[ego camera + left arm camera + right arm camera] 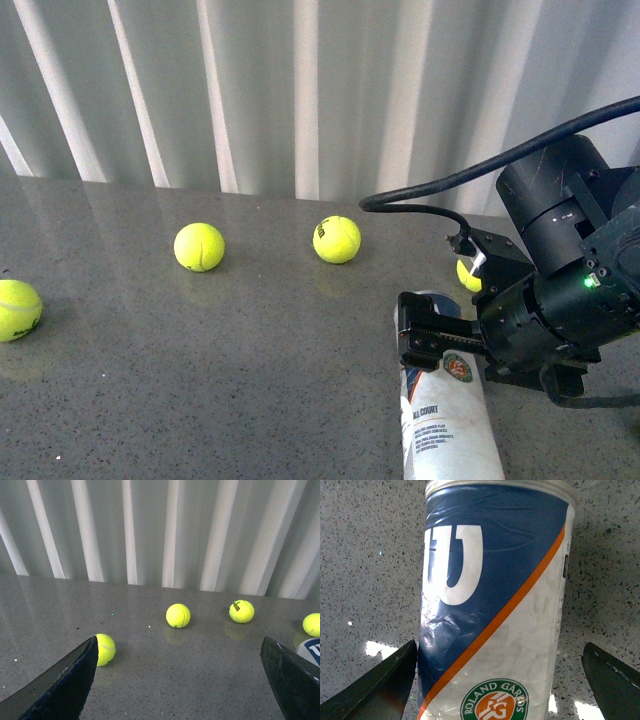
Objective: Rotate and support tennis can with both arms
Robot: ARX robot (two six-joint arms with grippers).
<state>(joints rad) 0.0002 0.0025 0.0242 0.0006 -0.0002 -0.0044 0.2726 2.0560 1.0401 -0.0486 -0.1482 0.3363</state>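
Note:
The tennis can (447,415) lies on its side on the grey table at the front right, its metal rim pointing away from me. In the right wrist view the can (495,595) fills the middle, showing its navy label, white "W", orange stripe and round emblem. My right gripper (432,338) is open and straddles the can near its far end. One finger (382,685) is close beside the can, the other (612,680) stands apart. My left gripper (180,680) is open and empty over bare table. The can's end (311,651) shows at the edge of the left wrist view.
Yellow tennis balls lie loose on the table: one at the far left (17,310), one left of centre (199,246), one in the middle (337,239), one half hidden behind the right arm (467,276). A pleated white curtain (300,90) closes the back. A black cable (450,185) arcs over the right arm.

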